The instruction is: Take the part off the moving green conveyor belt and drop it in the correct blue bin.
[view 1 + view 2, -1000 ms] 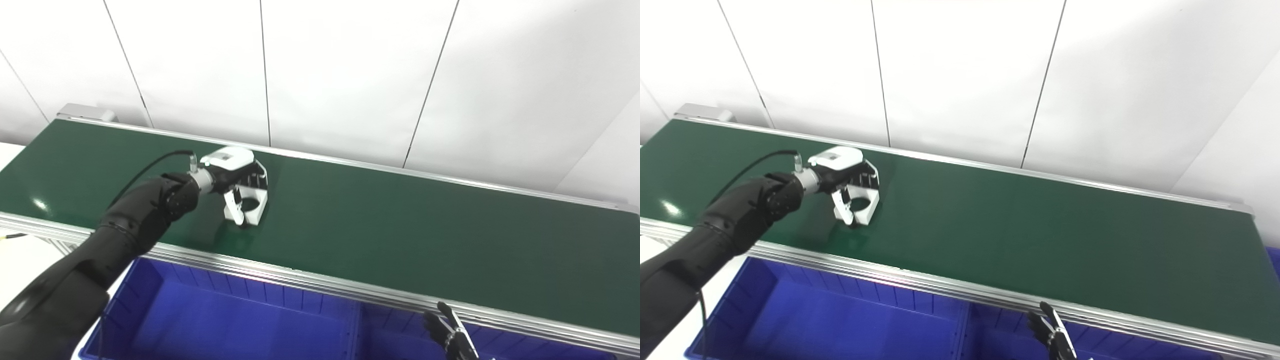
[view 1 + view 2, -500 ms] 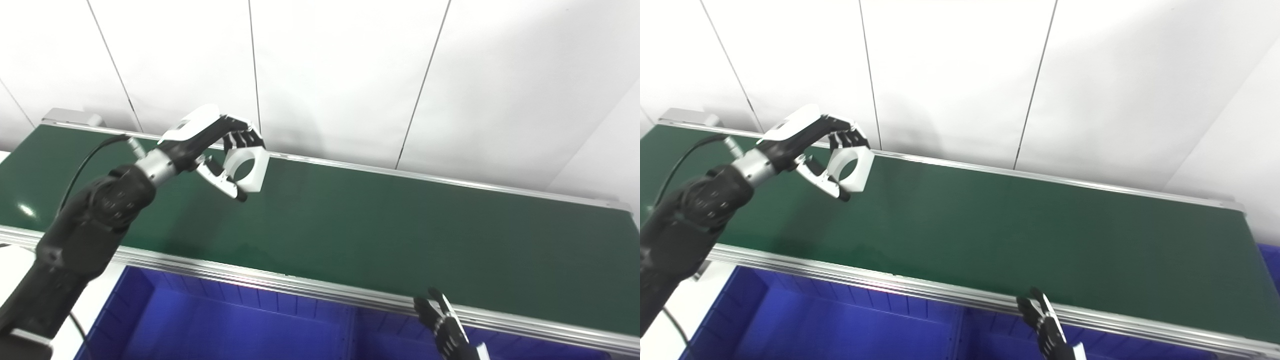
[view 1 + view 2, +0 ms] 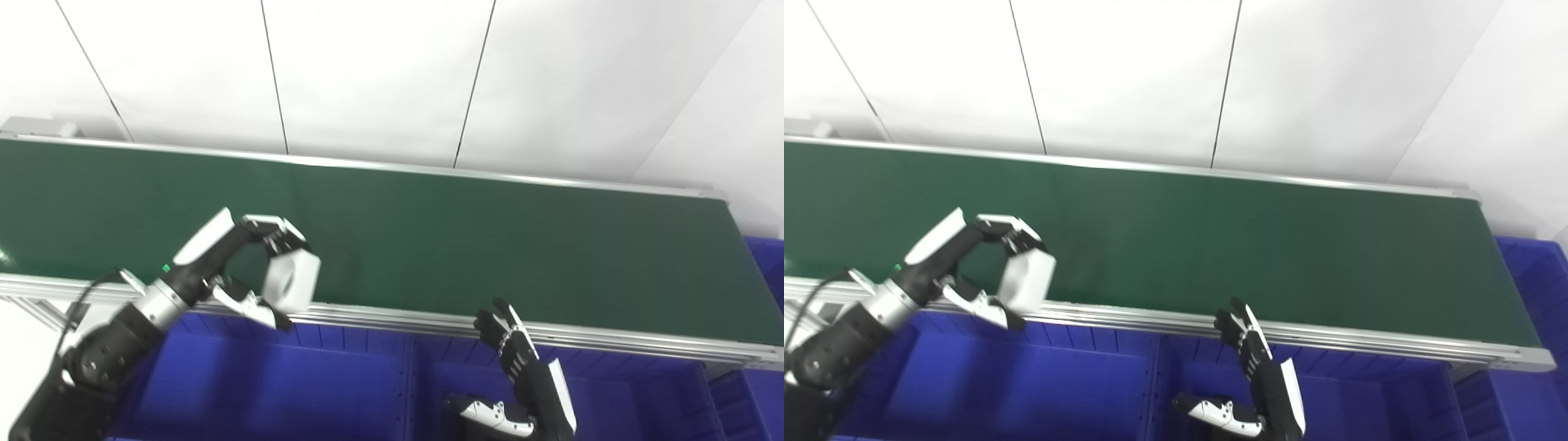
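My left hand [image 3: 236,263] is shut on a white block part with a round hole [image 3: 291,280], pinched between fingers and thumb. It holds the part in the air over the near metal rail of the green conveyor belt [image 3: 465,239], just above the left blue bin [image 3: 294,392]. The part also shows in the right eye view [image 3: 1026,280]. My right hand [image 3: 520,380] is open and empty, fingers spread, low over the middle blue bin [image 3: 618,398].
The belt's near aluminium rail [image 3: 612,340] runs between the belt and the bins. A divider wall [image 3: 409,380] separates the left and middle bins. Another blue bin [image 3: 1534,275] stands at the far right end. White wall panels stand behind.
My left hand lifted the part off the belt and carried it toward me, to the near rail over the left bin. My right hand rose further into view. The camera also shifted.
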`<state>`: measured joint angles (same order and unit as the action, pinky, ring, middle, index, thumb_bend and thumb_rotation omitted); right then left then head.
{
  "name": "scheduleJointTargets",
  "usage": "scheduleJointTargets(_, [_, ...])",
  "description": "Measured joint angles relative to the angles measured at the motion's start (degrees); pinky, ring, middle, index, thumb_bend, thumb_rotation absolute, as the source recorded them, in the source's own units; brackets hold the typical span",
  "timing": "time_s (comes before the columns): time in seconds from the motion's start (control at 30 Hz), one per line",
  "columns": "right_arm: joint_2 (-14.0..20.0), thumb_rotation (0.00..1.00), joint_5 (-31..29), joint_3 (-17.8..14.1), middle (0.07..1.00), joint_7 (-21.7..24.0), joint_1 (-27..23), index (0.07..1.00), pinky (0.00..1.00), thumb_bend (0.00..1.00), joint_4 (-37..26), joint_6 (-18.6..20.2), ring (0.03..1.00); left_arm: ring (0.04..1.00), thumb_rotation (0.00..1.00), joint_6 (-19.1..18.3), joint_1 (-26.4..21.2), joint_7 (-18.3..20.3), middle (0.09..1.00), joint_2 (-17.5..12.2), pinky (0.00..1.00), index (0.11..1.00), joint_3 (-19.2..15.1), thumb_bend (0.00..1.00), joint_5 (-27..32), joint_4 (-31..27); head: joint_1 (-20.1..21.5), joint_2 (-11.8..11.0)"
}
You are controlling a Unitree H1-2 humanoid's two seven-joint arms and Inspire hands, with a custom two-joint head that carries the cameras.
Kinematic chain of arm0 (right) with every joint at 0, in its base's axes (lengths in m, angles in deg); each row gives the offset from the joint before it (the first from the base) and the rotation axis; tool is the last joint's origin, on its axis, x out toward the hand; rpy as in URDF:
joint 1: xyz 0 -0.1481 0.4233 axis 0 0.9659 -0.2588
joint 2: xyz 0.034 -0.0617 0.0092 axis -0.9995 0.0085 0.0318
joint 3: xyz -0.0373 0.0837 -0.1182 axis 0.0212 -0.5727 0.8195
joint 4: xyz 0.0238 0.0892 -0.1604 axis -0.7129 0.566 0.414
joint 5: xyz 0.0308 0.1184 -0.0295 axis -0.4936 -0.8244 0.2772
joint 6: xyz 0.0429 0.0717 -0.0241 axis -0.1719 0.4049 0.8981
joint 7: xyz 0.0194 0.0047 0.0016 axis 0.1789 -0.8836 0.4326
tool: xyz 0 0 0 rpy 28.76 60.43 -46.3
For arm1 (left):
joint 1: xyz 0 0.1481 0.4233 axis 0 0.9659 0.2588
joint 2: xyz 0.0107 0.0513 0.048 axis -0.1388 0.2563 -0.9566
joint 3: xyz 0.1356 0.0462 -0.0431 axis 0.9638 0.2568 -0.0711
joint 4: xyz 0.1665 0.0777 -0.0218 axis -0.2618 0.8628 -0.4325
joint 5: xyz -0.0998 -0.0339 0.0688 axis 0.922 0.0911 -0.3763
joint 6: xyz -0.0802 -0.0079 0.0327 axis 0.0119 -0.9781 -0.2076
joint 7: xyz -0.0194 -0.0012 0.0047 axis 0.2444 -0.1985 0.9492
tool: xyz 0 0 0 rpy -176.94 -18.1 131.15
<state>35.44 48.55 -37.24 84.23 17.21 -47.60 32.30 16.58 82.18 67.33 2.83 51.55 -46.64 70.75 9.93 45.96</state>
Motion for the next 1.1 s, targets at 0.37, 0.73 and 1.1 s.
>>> scheduleJointTargets(0.37, [-0.2,0.24,0.4,0.0,0.85,-0.3,-0.2,0.936,0.84,0.9,-2.1,1.7,0.846,0.415,0.0,-0.8,5.7,0.4,0.482,5.7,0.36,0.521,5.5,0.49,-8.6,2.4,0.0,2.0])
scheduleJointTargets(0.73, [-0.2,0.24,0.2,0.1,0.849,-0.5,0.1,0.936,0.84,0.9,-3.6,2.9,0.847,0.404,0.0,-7.2,5.6,0.4,0.493,5.9,0.37,0.533,8.6,0.49,-22.2,3.5,-0.2,2.8])
scheduleJointTargets(1.1, [-0.2,0.25,0.2,0.2,0.848,-0.5,0.2,0.936,0.84,0.9,-3.6,2.9,0.842,0.881,0.42,-13.1,5.7,-4.4,0.934,5.9,0.8,0.919,10.2,0.79,-39.5,1.2,0.5,2.7])
